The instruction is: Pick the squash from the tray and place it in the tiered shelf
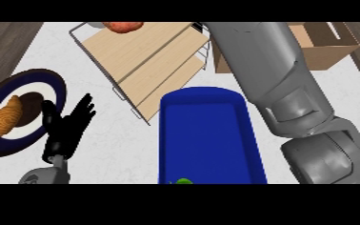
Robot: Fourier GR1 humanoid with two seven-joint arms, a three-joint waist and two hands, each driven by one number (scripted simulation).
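Note:
The blue tray (211, 138) lies in the middle of the counter, and only a small green thing (184, 181) shows at its near end. Behind it to the left stands the wooden tiered shelf (144, 64) with a wire frame. An orange-red rounded item (124, 26) lies on the shelf's top tier, cut off by the picture's upper edge; I cannot tell if it is the squash. My right forearm (274, 76) stretches over the tray's right side to the shelf's far right corner. The right hand (197, 27) is out of view. My left hand (67, 126) rests open at the lower left, fingers up.
A blue-rimmed plate (56, 83) with a croissant (10, 116) and a dark brown item sits at the left edge, right beside my left hand. A cardboard box (323, 47) stands at the back right, behind my right arm.

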